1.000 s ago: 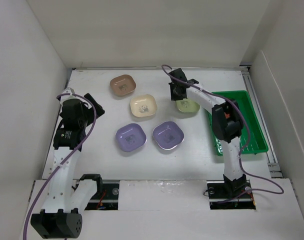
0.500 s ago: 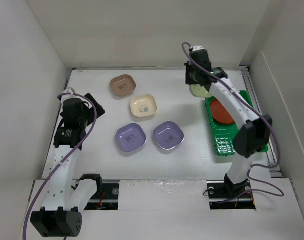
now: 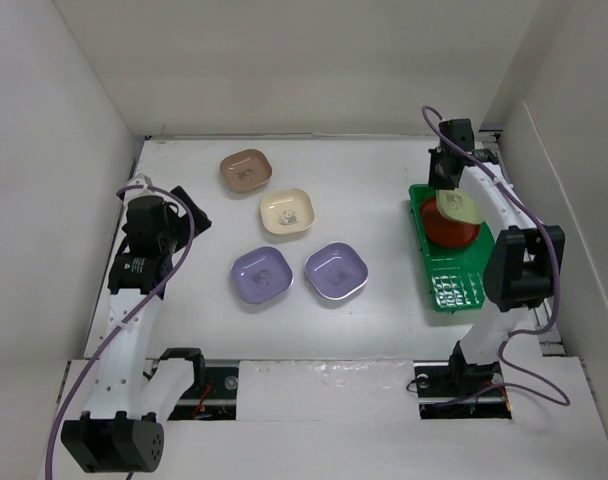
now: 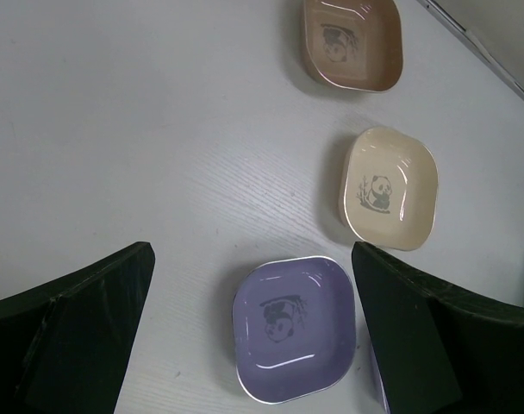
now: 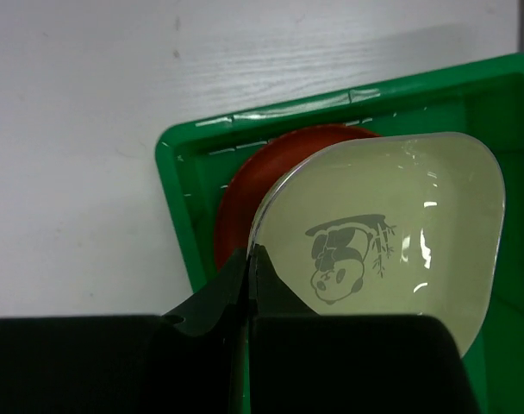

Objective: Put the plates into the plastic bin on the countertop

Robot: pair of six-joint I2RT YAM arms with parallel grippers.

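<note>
Right wrist: glossy rounded-square sage plate [image 5: 383,233]

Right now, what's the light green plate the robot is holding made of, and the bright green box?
The light green plate looks like smooth, glossy plastic, maybe melamine: bright glints shine on it. The bright green box looks like moulded plastic: one even colour, shiny rim, slotted floor.
</note>
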